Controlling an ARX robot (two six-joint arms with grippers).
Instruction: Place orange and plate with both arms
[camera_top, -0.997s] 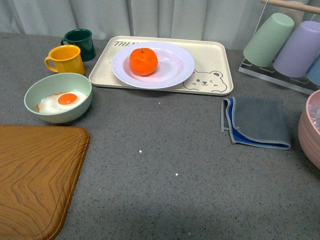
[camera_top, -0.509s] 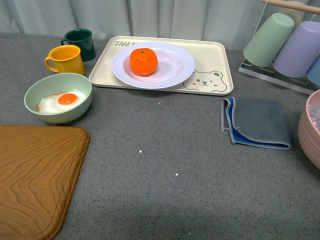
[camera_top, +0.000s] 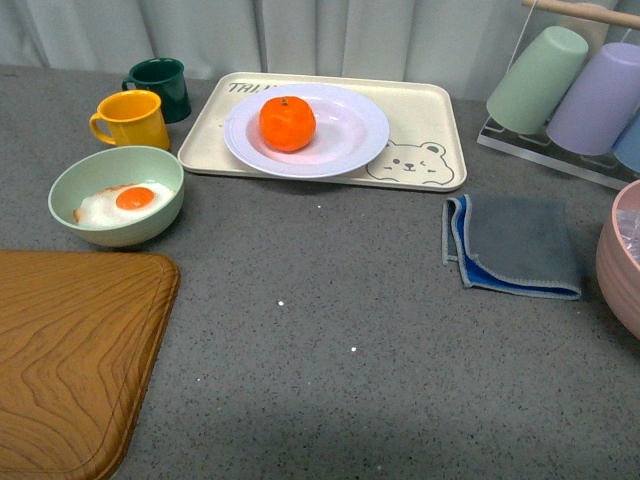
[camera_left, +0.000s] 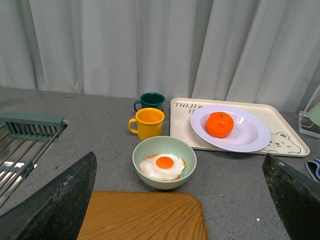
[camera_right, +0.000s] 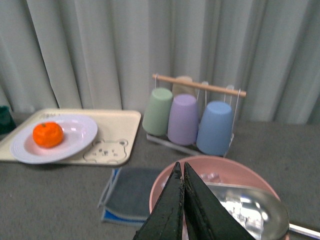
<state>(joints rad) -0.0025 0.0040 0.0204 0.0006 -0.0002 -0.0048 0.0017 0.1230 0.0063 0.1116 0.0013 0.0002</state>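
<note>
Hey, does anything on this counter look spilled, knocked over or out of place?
Nothing stands out. The orange sits in the plate on the bear tray, the fried egg stays inside the green bowl, both mugs stand upright, and the cloth lies folded flat. No spills show.

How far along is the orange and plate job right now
Looks done: the orange sits in the plate, which rests on the bear tray. In hand: nothing; the left gripper is open and empty, the right gripper shut with nothing between its fingers. Nothing visibly remains.
</note>
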